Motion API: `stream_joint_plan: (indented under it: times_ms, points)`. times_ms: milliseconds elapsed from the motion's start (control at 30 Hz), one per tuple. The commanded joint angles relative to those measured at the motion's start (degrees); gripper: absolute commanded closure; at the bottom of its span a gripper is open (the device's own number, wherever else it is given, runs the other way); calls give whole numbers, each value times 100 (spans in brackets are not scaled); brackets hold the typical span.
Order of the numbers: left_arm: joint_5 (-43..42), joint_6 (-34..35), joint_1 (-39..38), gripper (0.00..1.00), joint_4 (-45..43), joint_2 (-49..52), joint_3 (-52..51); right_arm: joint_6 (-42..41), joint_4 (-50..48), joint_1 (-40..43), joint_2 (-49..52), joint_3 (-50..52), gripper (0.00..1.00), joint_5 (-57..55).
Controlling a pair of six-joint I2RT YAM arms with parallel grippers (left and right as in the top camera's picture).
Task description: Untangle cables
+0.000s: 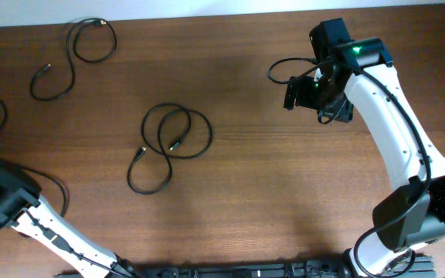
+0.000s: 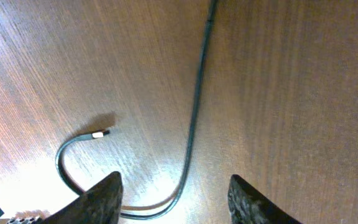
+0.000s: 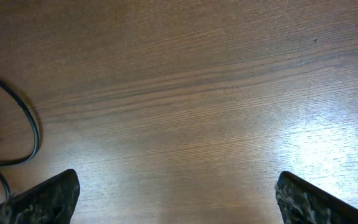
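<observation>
**Overhead.** Three cables on the brown table [image 1: 284, 201], all apart from one another. The upper-left cable [image 1: 71, 60] lies in an S-shaped curve. The middle cable [image 1: 168, 147] is coiled in overlapping loops, with one more loop trailing toward me. The left-edge cable [image 1: 2, 112] shows only as an arc by my left arm [image 1: 22, 212]. The right arm's own wire loops out beside my right gripper [image 1: 296, 93]. Finger spacing is not readable from here.

**Left wrist.** My left gripper [image 2: 176, 199] is spread open, holding nothing. A cable [image 2: 194, 106] runs down from the top edge, bends between my fingers [image 2: 101, 199], and curls back to a small plug end [image 2: 100, 133] flat on the wood.

**Right wrist.** My right gripper [image 3: 179, 199] is wide open and empty, above bare wood. A cable loop [image 3: 33, 134] lies at the left edge, outside my fingers [image 3: 48, 196].
</observation>
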State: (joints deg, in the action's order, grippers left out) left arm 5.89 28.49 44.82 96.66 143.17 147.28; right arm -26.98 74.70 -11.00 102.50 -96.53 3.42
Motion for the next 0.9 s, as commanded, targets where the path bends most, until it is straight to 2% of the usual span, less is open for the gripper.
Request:
stream_joint_plan:
  times_ms: [0,67,100,233,300,600,733,767,800,833,867]
  points:
    - [-321,-675,544,39,9,50,-31,-24,-13,20,15,-11,2,-92]
    - [-337,-1215,807,33,9,50,-315,-24,-13,20,15,-11,2,-92]
    - [-332,-1215,922,28,0,50,-673,-24,-13,20,15,-11,2,-92]
    - [-361,-1543,1021,28,-313,50,-1631,-24,-13,20,15,-11,2,-92]
    - [-643,-1956,1010,28,-463,50,-1869,-24,-13,20,15,-11,2,-92]
    - [-310,-2002,1016,25,-466,50,-2299,-24,-13,20,15,-11,2,-92]
    - [-313,-2004,1016,24,-750,50,-2769,-24,-13,20,15,-11,2,-92]
    - [-310,-2004,1016,27,-807,50,-2846,-24,-13,20,15,-11,1,-92]
    - [-313,-2004,1016,41,-839,50,-2870,-24,-13,20,15,-11,2,-92]
    - [-315,-2002,1016,51,-850,50,-2870,-24,-13,20,15,-11,2,-92]
    - [-363,-2002,1014,55,-863,50,-2870,-24,-13,20,15,-11,2,-92]
